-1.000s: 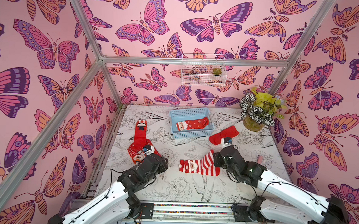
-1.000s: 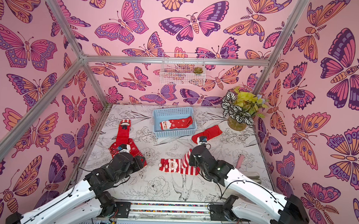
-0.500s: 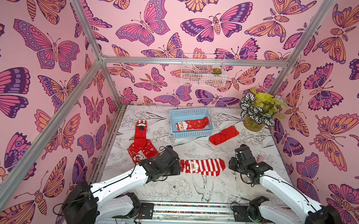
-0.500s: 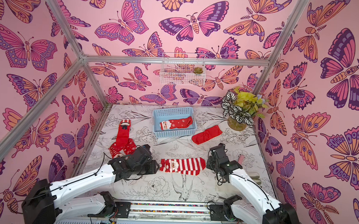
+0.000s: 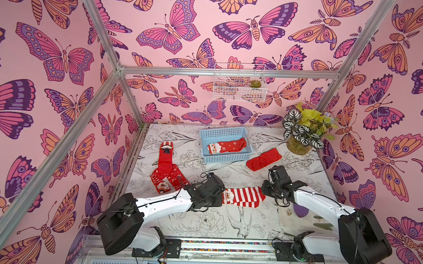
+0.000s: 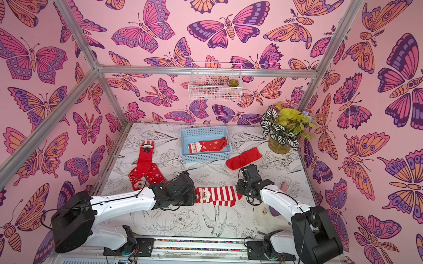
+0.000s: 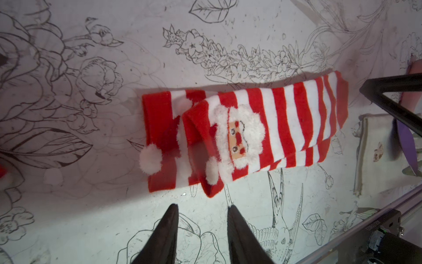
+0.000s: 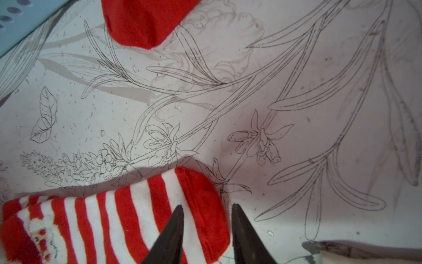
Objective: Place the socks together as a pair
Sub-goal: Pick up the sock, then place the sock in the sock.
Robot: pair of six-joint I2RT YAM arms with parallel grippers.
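now that the left gripper [image 7: 202,205] has swung in to the cuffs and the right gripper [image 8: 207,205] sits at the toes, i see both half-open, empty, the 2 striped socks [image 5: 243,195] stacked near the table [image 5: 226,226] front.

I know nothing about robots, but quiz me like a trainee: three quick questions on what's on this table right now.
1. True or false: the blue plastic basket is empty.
2. What lies between the left gripper and the right gripper? A) a plain red sock B) red-and-white striped Santa socks C) a potted plant
3. How many striped socks are stacked there, going by the left wrist view?
Key: 1 false, a snowflake-patterned Santa sock lies in it; 2 B; 3 two.
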